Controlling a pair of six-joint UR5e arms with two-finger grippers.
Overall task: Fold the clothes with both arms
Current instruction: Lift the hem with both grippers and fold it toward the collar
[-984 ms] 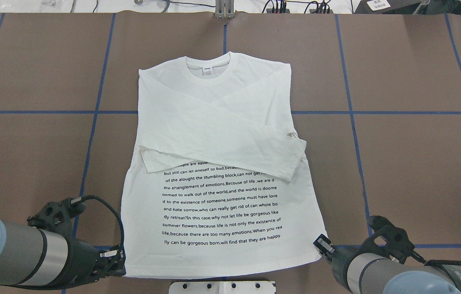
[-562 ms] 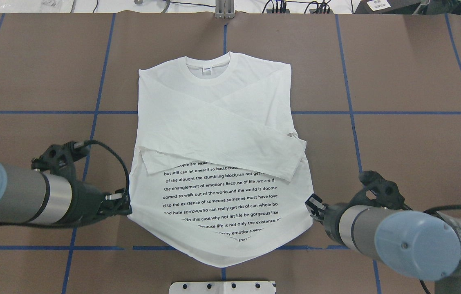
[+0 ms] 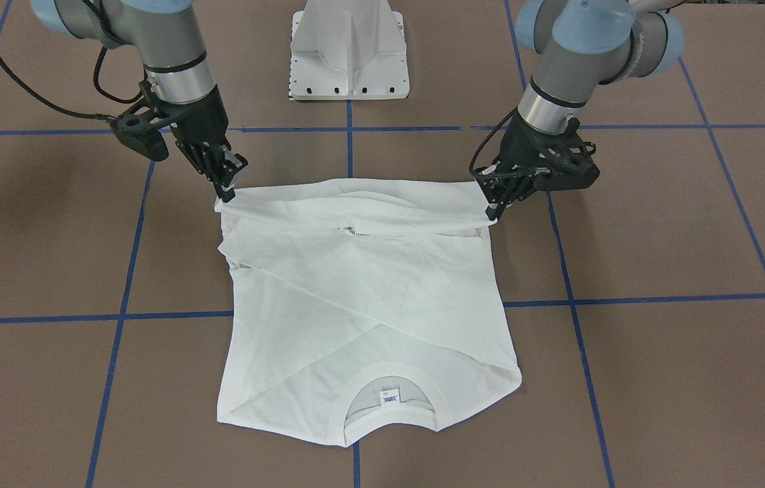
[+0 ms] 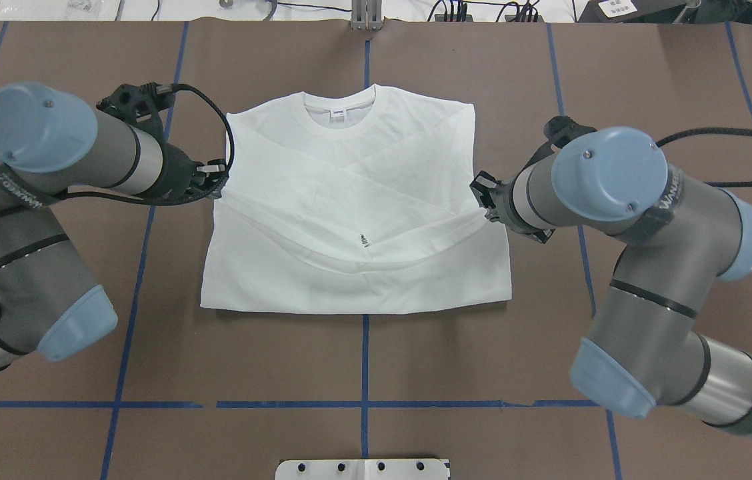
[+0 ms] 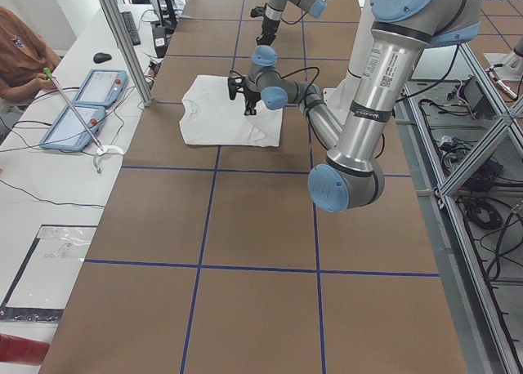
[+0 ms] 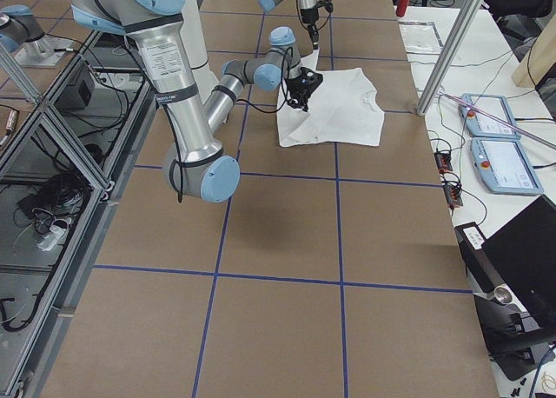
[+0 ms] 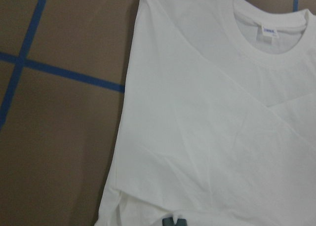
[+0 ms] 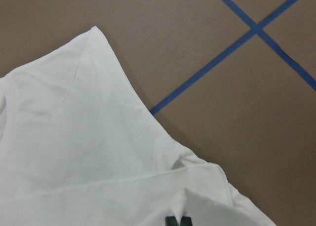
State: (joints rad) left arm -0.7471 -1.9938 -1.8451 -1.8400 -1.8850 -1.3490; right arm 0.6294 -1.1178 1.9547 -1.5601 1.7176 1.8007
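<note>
The white long-sleeved T-shirt [image 4: 349, 160] lies on the brown table, collar [image 4: 339, 110] at the far side, sleeves crossed over the chest. Its lower half is being doubled up over the body, with the fold line at the near side [image 4: 356, 308]; the black text is hidden. My left gripper [image 4: 219, 183] is shut on the hem's left corner and holds it well above the shirt. My right gripper [image 4: 483, 200] is shut on the hem's right corner. In the front-facing view the left gripper [image 3: 491, 213] and the right gripper [image 3: 225, 196] hold the hem stretched between them over the T-shirt [image 3: 355, 305].
The white metal pedestal [image 3: 348, 47] stands at the robot's side of the table, near the fold. Blue tape lines [image 4: 363, 360] cross the brown tabletop. Tablets [image 5: 82, 104] and cables lie on a side bench beyond the far edge.
Both grippers have carried the hem corners away from the robot toward the collar. The lower half is now held up over the body and the text block is covered.
</note>
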